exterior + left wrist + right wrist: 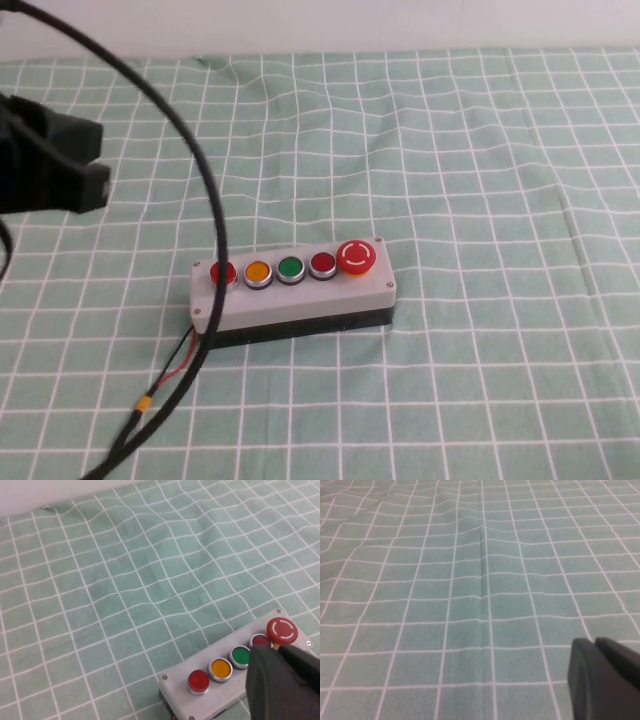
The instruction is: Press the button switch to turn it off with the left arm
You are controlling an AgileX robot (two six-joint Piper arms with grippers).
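Clearly moving away, the closed left gripper (275, 662) hangs at ten o'clock from the small round red button switch (222, 272); the closed right gripper (595, 655) idles over cloth.

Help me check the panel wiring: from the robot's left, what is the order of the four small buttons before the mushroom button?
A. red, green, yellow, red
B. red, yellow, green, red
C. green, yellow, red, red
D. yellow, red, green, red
B: on the grey box the row runs button switch, yellow button, green button, darker red button, then mushroom button. The left gripper sits off to the left; the right gripper is over bare cloth.
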